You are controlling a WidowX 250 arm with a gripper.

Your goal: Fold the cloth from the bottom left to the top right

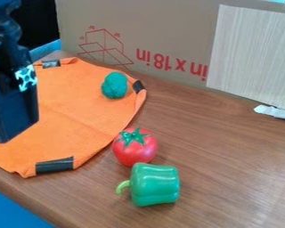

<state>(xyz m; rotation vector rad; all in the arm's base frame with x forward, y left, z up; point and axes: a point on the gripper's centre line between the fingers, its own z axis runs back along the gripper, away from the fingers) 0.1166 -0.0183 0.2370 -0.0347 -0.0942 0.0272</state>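
Pincer (13, 111) on the left, folks, black and bulky, and it hung over the left part of the orange cloth (79, 120), hiding a good piece of it! Whether it was parted or closed, or had hold of anything, could not be told from this angle. And the cloth itself? Spread wide across the left side of the brown wooden table (228, 147), its near end down by the table's front edge, one dark patch (54, 165) at that near end, another (138, 86) on the right-hand rim, a third (50, 63) up at the far left!

On top of the cloth, close to that right-hand patch, sat a lumpy teal-green object (115, 85). Down the right side came the red tomato (135, 149), green leaves up, right by the cloth's edge. Just nearer the camera lay the green pepper (155, 185), stem pointing left; whether those two touched was hard to call. At the back stood a cardboard panel (168, 26) with red markings, a pale wood-grain board (252, 53) against its right part, and something white (275, 112) lay at the board's foot.
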